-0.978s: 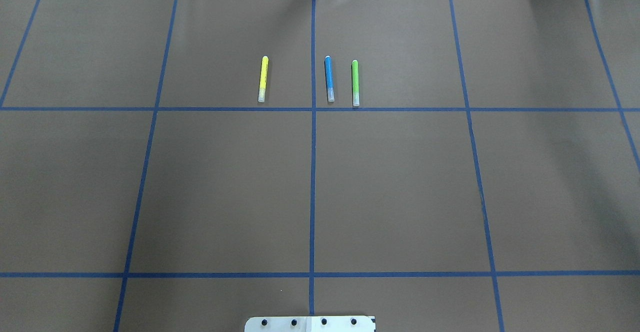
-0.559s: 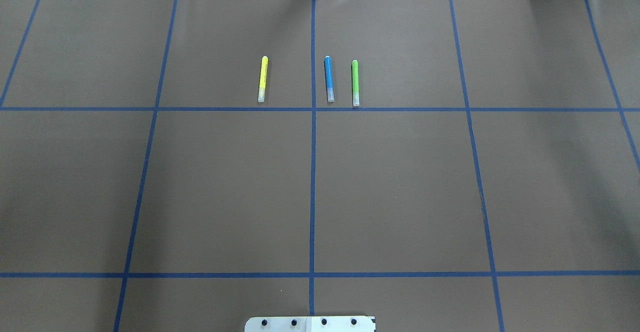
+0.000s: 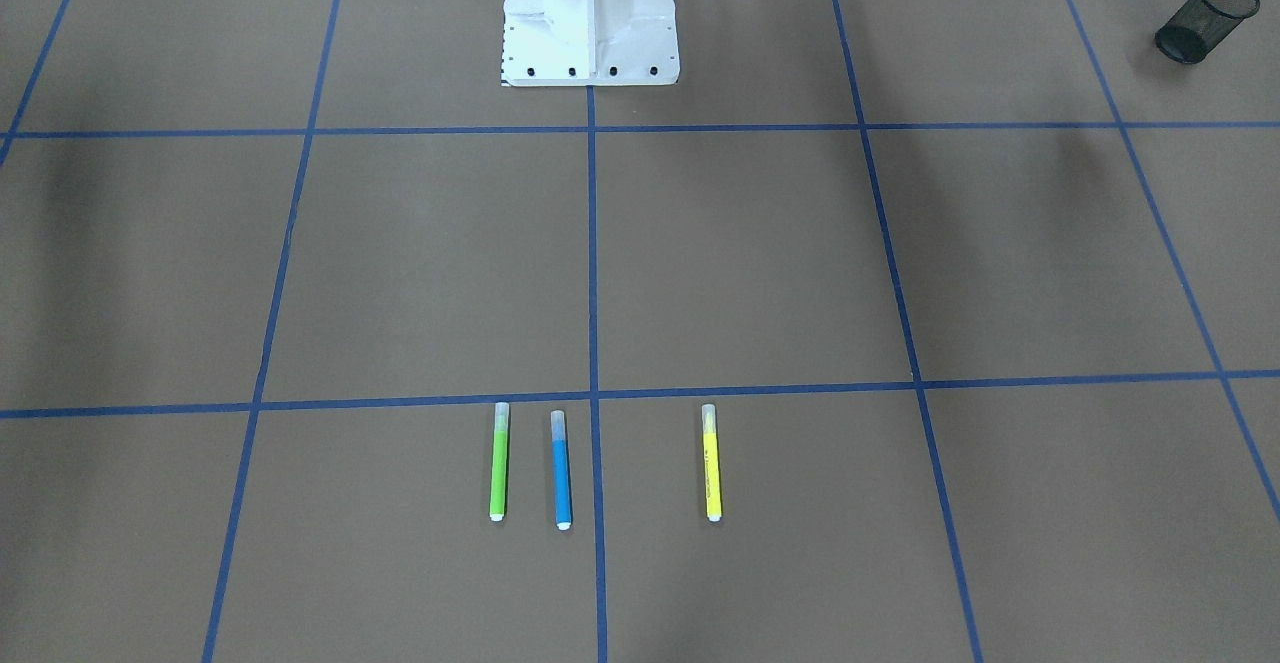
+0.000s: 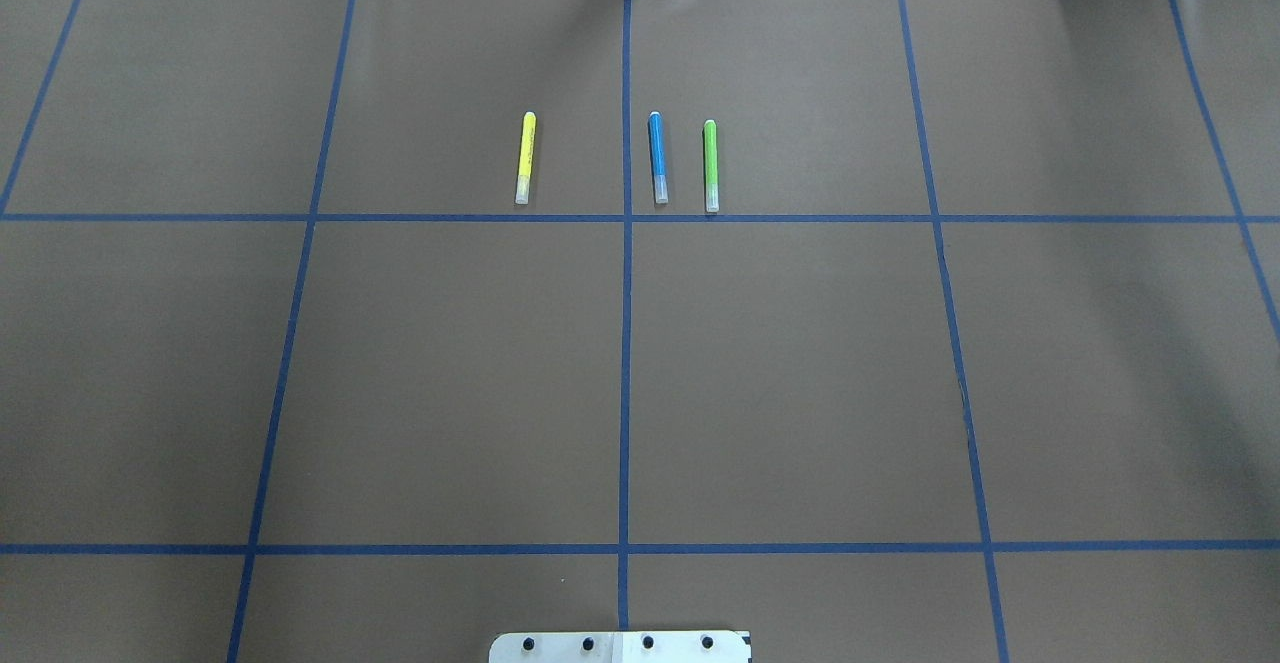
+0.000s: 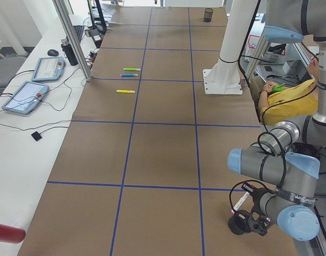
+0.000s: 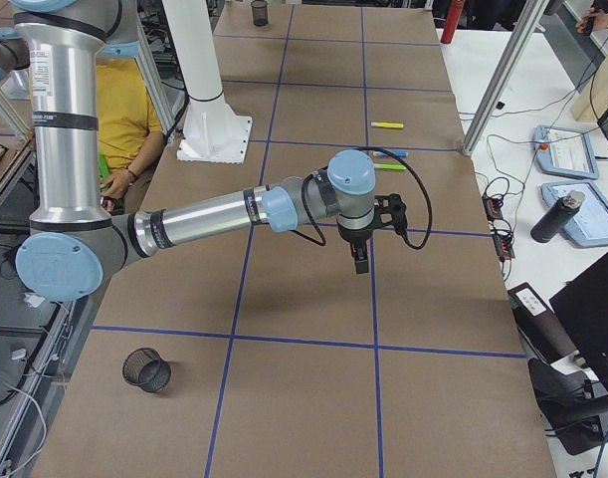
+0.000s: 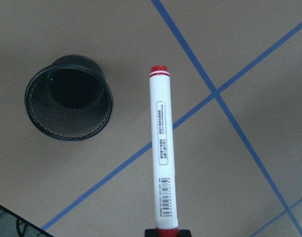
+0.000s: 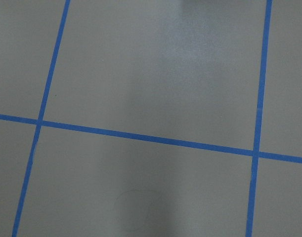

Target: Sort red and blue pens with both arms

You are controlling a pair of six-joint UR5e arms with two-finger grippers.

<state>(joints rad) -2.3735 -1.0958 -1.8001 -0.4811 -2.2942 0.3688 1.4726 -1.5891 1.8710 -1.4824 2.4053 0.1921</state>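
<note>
The left end effector (image 7: pixel 165 231) grips the red pen (image 7: pixel 162 153) near the mesh cup (image 7: pixel 69 98), not yet dropped. The blue pen (image 4: pixel 657 158) lies untouched, well beyond the right end effector (image 6: pixel 360 261), which is empty, though whether it is open or closed cannot be told.

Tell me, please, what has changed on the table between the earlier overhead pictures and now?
Nothing visibly changed. The yellow marker, the blue pen and the green marker lie in the same spots near the centre tape line, and no arm shows in the overhead view. The red pen held by the left gripper appears only in current views, so it cannot be compared.
</note>
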